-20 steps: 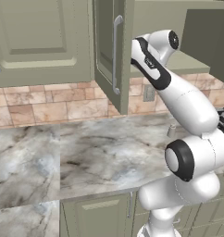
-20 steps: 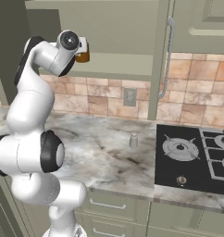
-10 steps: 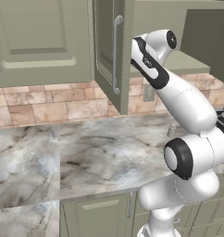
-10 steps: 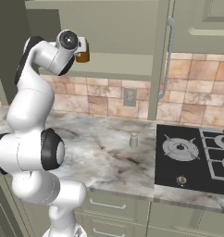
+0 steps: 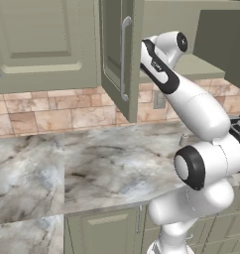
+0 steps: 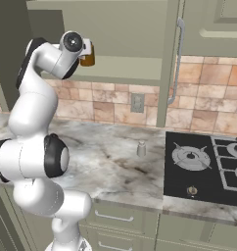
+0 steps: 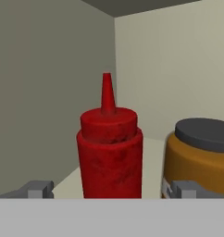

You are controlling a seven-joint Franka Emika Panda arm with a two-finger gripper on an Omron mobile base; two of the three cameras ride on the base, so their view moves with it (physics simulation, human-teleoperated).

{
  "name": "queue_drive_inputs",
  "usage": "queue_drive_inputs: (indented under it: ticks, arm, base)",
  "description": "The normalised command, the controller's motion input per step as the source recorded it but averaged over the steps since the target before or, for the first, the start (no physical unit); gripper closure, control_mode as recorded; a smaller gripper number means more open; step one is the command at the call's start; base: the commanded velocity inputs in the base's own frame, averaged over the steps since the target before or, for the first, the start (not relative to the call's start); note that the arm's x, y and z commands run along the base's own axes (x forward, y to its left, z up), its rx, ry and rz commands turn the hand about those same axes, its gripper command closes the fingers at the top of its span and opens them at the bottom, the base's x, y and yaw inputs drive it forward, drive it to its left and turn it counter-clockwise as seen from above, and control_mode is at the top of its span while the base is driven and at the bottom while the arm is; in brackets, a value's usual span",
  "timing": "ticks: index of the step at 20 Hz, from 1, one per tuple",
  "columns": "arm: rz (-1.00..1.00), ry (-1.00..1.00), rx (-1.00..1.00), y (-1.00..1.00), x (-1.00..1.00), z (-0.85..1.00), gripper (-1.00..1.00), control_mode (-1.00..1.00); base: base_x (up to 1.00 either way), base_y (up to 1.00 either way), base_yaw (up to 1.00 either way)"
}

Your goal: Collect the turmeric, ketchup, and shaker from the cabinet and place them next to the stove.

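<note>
Gripper point(image 7: 109, 190) spread wide, holding nothing; ketchup point(image 7: 109, 155) stands dead ahead between its fingertips on the cabinet point(image 6: 115, 68) shelf, turmeric point(image 7: 197, 159) just right. Ketchup looks light, rigid, smooth plastic, likely slippery; take the wide body, not the neck.

One ketchup point(image 7: 110, 152) bottle, one turmeric point(image 7: 199, 159) jar beside it, one shaker point(image 6: 141, 149) on the counter, one stove point(image 6: 203, 169).
</note>
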Motion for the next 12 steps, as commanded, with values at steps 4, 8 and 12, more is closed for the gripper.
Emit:
queue_drive_inputs:
  ticks: [4,8,12]
  arm:
    - [0.0,0.0,0.0,0.01,0.06,0.0,-1.0,-1.0]
    - [0.0,0.0,0.0,0.02,0.06,-0.01,-1.0,-1.0]
    - [0.0,0.0,0.0,0.02,0.07,-0.03,-1.0,-1.0]
  base:
    - [0.0,0.0,0.0]
    - [0.0,0.0,0.0]
    - [0.0,0.0,0.0]
